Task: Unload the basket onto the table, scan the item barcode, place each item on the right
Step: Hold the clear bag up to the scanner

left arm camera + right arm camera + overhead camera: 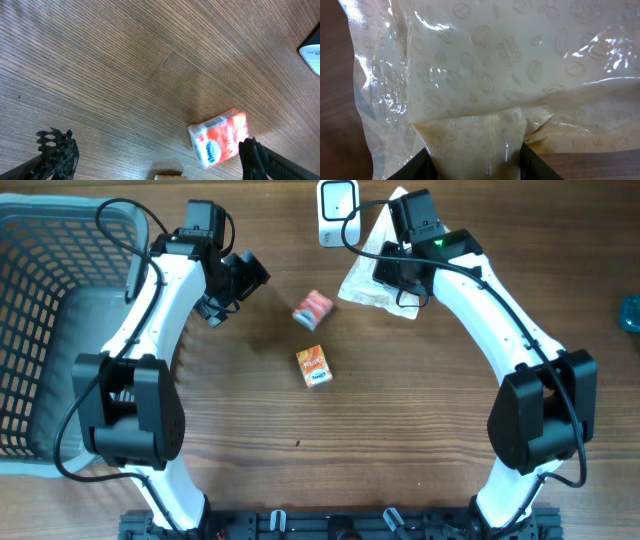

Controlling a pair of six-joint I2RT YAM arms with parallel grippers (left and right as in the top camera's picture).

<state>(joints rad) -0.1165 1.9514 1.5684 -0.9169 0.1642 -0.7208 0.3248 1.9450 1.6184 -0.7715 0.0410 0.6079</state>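
On the brown wooden table [420, 430], nearest the robot's base, a small orange carton with a white label [314, 366] lies at the centre, touched by neither arm. Just past it toward 12 o'clock lies a soft red-and-white packet [313, 308]. The left gripper [232, 290] hovers at the packet's 10 o'clock, its fingers spread as wide as they go with nothing held between them. In the left wrist view the packet sits just beside one black fingertip [252, 150]. The left arm arcs up from its base at 7 o'clock, past a grey plastic lattice basket [40, 310] at 9 o'clock, with its wrist turned toward 4 o'clock. Farther out, at 1 o'clock, a translucent beige plastic bag [362, 280] printed with nut shapes hangs crumpled from the right gripper [475, 162]. That gripper's jaws are partly closed on the bag's folded flap, which fills the gap from finger [417, 167] to finger. The right arm bows out from its base at 5 o'clock and curves back in over the bag. A teal object [630, 313] is cut off at the 3 o'clock edge. Farthest, at 12 o'clock, stands a white box-shaped scanner [338, 210], and the bag's far corner lies just beside it at its 3 o'clock.
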